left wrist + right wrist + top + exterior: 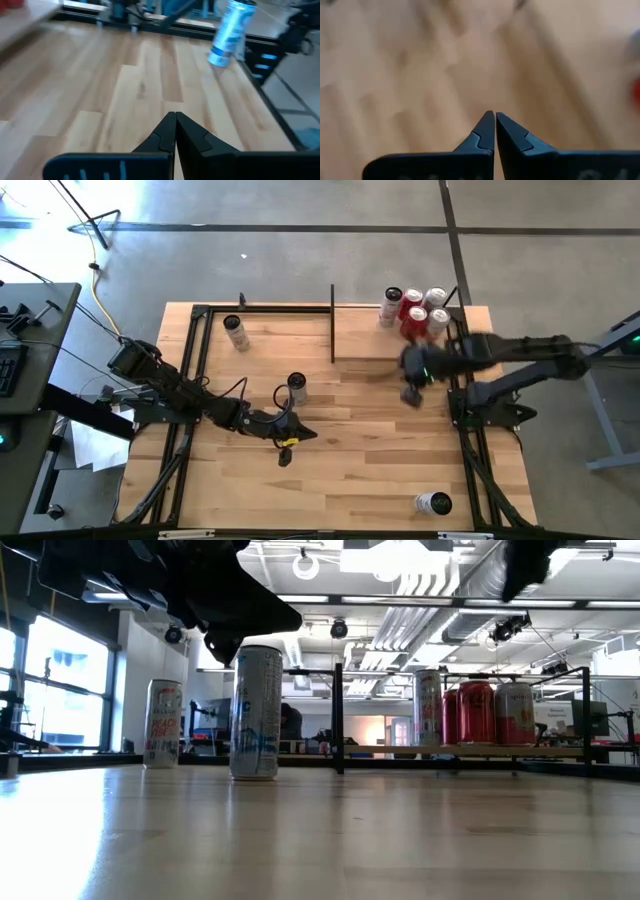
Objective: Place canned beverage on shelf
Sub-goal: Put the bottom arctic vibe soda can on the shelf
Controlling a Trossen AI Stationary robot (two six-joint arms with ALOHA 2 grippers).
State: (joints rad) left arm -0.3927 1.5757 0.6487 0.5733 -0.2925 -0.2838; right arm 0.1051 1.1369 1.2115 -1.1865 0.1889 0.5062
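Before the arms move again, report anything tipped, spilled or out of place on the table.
Nothing looks tipped or spilled. Three slim cans stand upright on the tabletop: back left, centre and near the front right edge. Five cans cluster on the shelf.

No words or numbers can be read here.

The tall white can with blue print (256, 712) on the striped wooden table (320, 840) has marks too small to read. The shorter white can with red and blue print (163, 723) is the same. The red cans (476, 712) and silver cans (514, 713) on the pale wood shelf with black bars (500, 750) show print, but no letters are clear. The upright white and blue can (230, 32) is blurry.
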